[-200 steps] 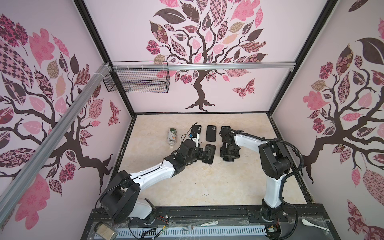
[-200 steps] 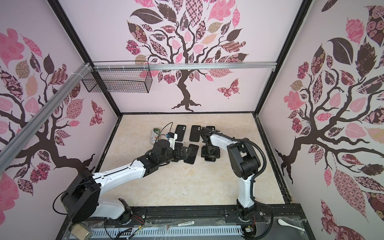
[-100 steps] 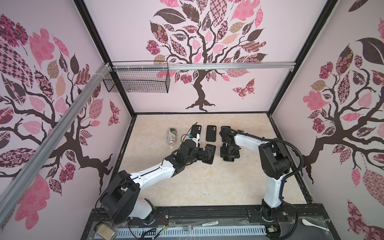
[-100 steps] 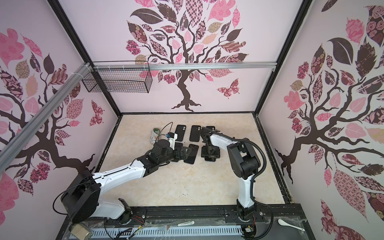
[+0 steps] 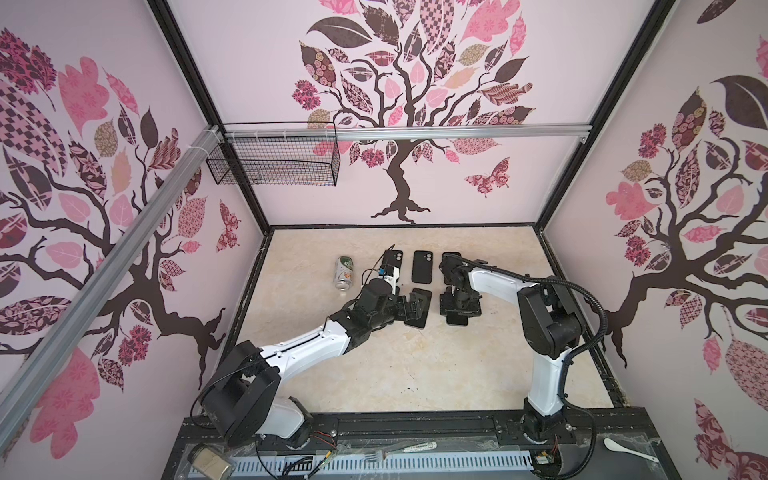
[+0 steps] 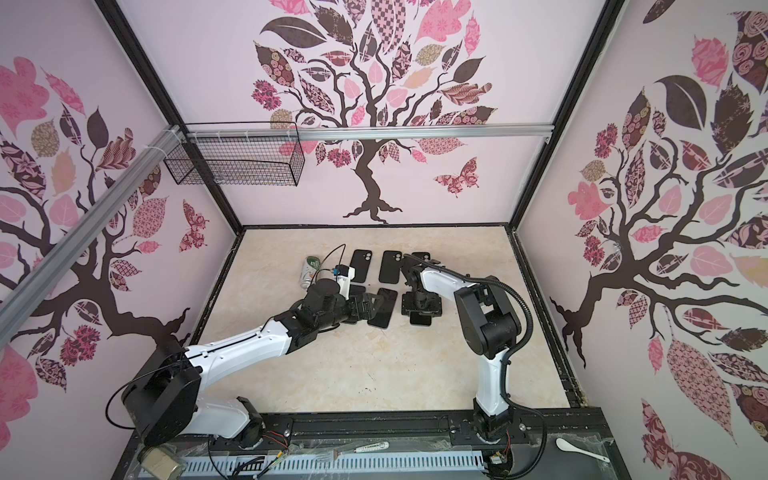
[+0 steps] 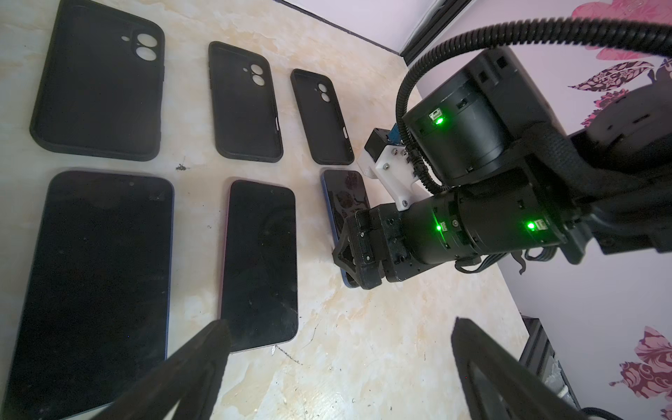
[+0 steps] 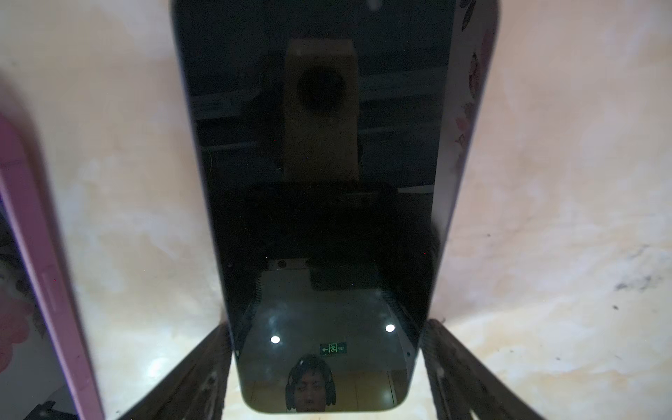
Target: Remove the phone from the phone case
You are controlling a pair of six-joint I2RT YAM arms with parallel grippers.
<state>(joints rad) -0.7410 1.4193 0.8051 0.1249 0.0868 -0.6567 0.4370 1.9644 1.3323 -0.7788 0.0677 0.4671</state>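
The phone (image 8: 320, 218) is lying screen-up on the bench (image 8: 545, 182), just beside the empty phone case (image 7: 322, 116). The right gripper (image 8: 327, 325) is straddling the phone's end, though whether it is clamping cannot be told. The left gripper (image 7: 340, 322) is holding its jaws wide apart nearby.

Our right gripper (image 8: 327, 325) eases its jaws a little wider around the phone (image 8: 320, 163) than a second ago. Its fingers (image 8: 203, 371) now sit just beside the phone's long edges, and we cannot tell whether they touch.
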